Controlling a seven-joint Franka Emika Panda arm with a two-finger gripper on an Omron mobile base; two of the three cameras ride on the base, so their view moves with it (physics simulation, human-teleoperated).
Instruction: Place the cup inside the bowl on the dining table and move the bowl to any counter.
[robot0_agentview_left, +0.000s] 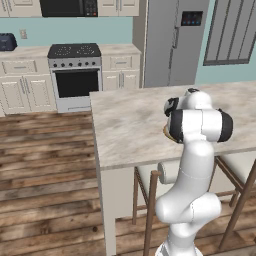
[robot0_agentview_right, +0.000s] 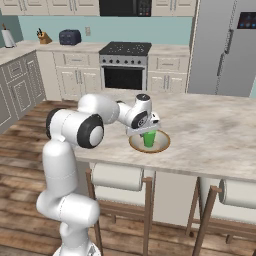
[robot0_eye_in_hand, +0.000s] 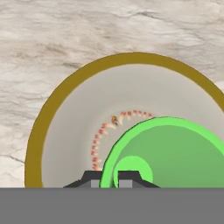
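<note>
Over worktop (robot0_agentview_right: 210, 135), inside bowl (robot0_agentview_right: 162, 145): gripper (robot0_agentview_right: 146, 131) clenched on rim of upright green cup (robot0_agentview_right: 149, 139).

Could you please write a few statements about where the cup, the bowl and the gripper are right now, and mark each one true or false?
1. The cup is over the bowl, inside its rim. True.
2. The gripper is open and clear of the cup. False: it is shut on the cup's rim.
3. The bowl sits on the dining table. True.
4. The bowl lies beside the stove. False: the stove stands far behind the table.
5. The cup is red. False: it is bright green.
</note>
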